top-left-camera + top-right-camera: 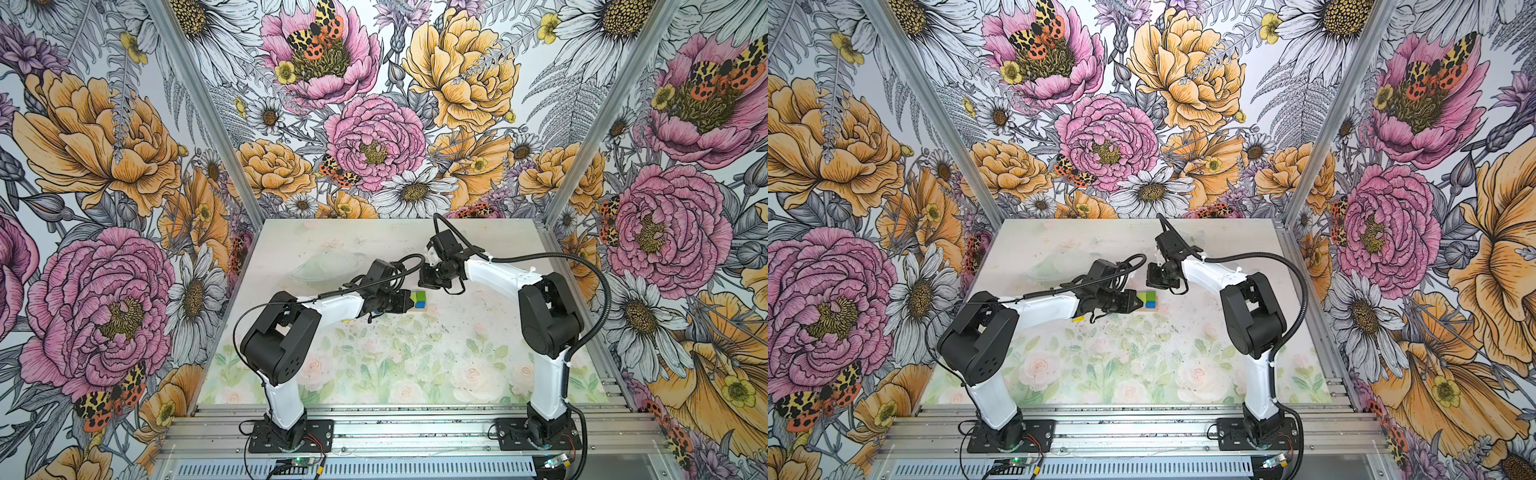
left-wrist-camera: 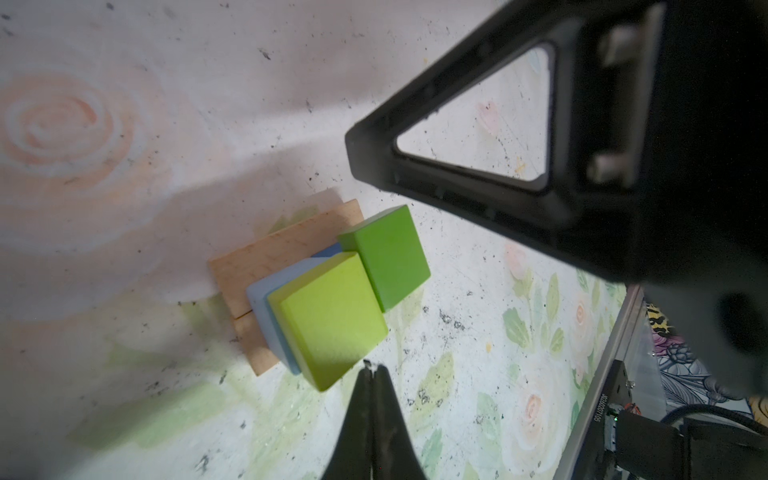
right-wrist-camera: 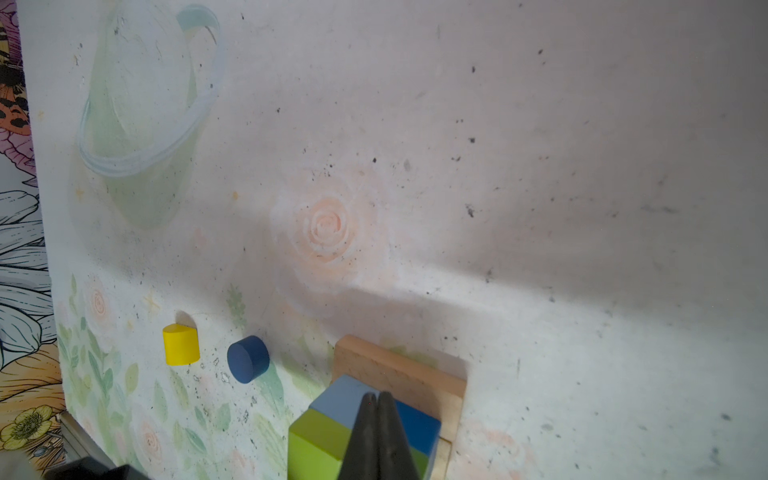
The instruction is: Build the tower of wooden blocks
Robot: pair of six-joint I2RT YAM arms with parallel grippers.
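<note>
The left gripper [image 2: 369, 368] and right gripper [image 3: 377, 398] are pressed together, empty. The block tower [image 2: 328, 303] is found just ahead of the left gripper, partly hidden behind the right gripper. The rail lettering [image 2: 602, 409] is too blurred to be read.

We note left arm [image 1: 336, 305] and right arm [image 1: 498, 275]: white link shells, black joint housings. Black ribbed cable [image 1: 540, 259] loops along each. Black base plates [image 1: 322, 432], bolted. On left gripper [image 2: 371, 368], black tapered fingers [image 2: 353, 415]. Thin red wires [image 1: 316, 444] at bases, we think.
</note>
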